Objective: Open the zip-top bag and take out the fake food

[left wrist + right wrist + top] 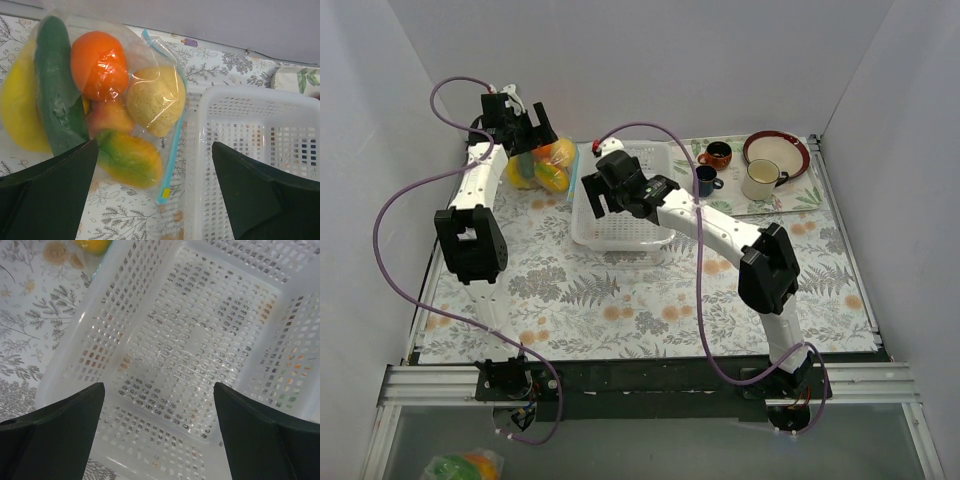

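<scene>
The clear zip-top bag (150, 55) lies on the floral cloth at the back left (548, 165), its pale blue zip strip (172, 155) beside the white basket. Inside it is the fake food: a dark green cucumber (56, 90), an orange (97, 65), a pale yellow round fruit (155, 100), a yellow fruit (17, 107) and a green-orange mango (130, 157). My left gripper (525, 135) hangs open above the bag, its jaws wide apart and empty. My right gripper (605, 192) is open and empty above the basket.
The white perforated basket (590, 232) stands mid-table, right of the bag; it shows empty in the right wrist view (125, 270). At the back right are a brown mug (717, 155), a dark blue mug (707, 180), a cream mug (761, 180) and a red-rimmed plate (800, 150).
</scene>
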Controlling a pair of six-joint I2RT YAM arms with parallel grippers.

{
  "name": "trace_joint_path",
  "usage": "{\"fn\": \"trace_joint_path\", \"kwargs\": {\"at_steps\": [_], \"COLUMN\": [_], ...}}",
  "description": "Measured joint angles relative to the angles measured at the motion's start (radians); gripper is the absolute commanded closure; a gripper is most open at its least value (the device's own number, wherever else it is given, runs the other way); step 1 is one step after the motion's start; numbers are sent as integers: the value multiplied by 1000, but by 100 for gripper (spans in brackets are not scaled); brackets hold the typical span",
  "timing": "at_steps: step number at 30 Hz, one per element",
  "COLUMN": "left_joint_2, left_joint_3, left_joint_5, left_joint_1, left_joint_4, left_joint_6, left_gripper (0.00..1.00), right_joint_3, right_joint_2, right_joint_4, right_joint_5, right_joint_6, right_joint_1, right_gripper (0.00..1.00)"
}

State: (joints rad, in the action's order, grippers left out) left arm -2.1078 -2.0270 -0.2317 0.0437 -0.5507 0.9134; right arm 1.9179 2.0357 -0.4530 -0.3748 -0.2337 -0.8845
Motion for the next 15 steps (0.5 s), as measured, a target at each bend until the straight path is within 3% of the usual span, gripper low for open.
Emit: {"fn": "trace_joint_path", "kwargs": {"at_steps": [8, 11, 12, 15], "left_joint_2": [-43, -44, -43, -43], "left_joint_3": [57, 115, 140, 209], "left_joint_5": [46, 93, 111, 158], "left_joint_1": [-7, -15, -17, -26], "left_joint_4": [91, 148, 174, 226], "left_joint_6": [-15, -43, -57, -100], "left_gripper": [2, 2, 2, 2], "right_joint_3": [-263, -359, -390, -490], "right_joint_2": [28, 22, 19, -20], "right_joint_4": [60, 67, 69, 69], "right_joint_5": [3, 5, 7, 18], "right_joint_6": [-34, -45, -53, -79], "right_joint_1": [-2, 1, 1, -1], "right_gripper": [31, 44, 53, 61]}}
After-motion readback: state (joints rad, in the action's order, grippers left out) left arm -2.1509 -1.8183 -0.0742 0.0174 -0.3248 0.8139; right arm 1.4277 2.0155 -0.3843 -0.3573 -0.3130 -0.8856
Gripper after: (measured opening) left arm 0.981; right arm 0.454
